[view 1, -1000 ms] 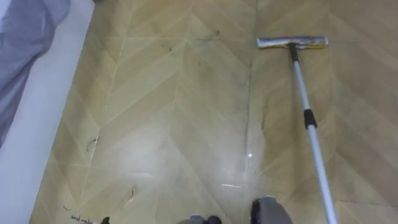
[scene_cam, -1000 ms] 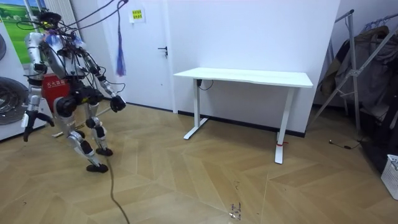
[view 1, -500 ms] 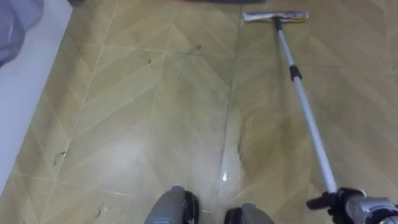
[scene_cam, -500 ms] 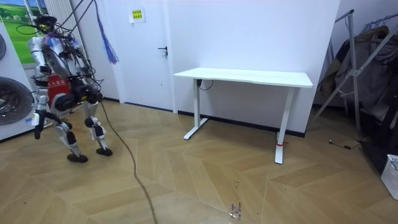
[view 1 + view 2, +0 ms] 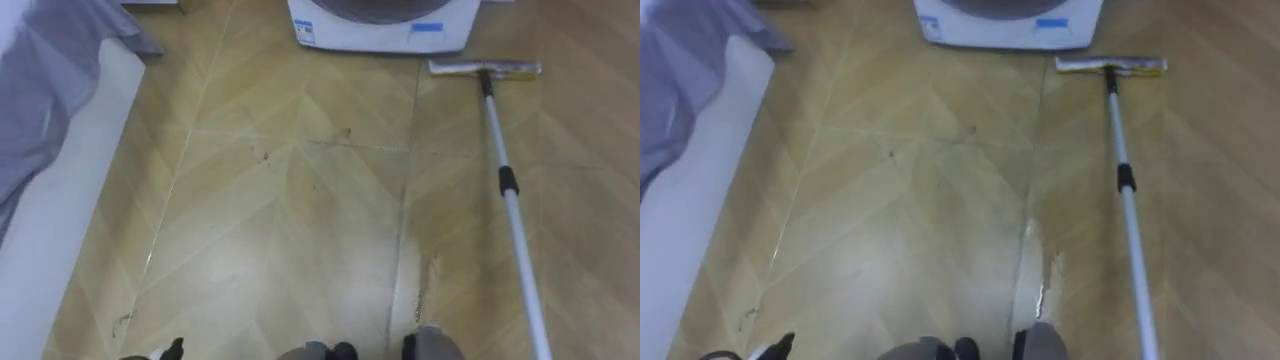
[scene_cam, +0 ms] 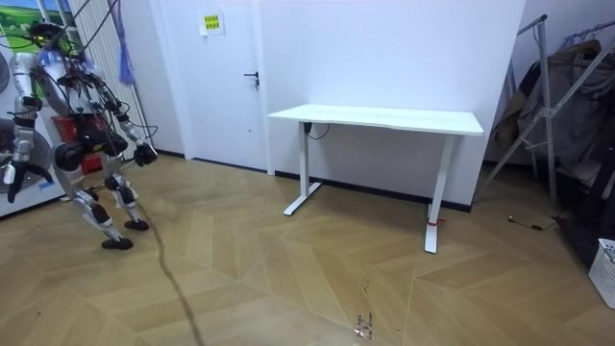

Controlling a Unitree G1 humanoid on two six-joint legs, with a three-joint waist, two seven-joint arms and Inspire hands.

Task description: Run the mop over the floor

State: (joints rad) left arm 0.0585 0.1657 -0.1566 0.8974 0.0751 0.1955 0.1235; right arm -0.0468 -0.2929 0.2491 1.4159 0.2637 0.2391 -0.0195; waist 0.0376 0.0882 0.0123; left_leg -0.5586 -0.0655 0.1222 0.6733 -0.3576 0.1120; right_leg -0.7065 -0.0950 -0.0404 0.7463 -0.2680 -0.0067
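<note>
A flat mop head (image 5: 485, 68) lies on the wooden floor just in front of a white washing machine's base (image 5: 380, 28). Its silver pole (image 5: 512, 215), with a black collar, runs back toward me and leaves the picture at the lower right. A dark tip of my left hand (image 5: 172, 349) peeks in at the lower left edge. In the room view I stand at the far left by the washing machine (image 6: 12, 144), bent forward. One hand (image 6: 145, 154) reaches toward the room view's right, the other (image 6: 14, 176) hangs low at the left edge.
A white ledge (image 5: 60, 210) with a grey cloth (image 5: 50, 90) draped over it runs along my left. A wet streak (image 5: 425, 285) marks the floor near my feet. In the room view, a white desk (image 6: 380, 120) stands against the wall and a drying rack (image 6: 562, 106) at the right.
I have walked toward the room view's left, and the mop head has slid forward over the floor to the washing machine. The right hand on the pole half a second ago has left the eye view.
</note>
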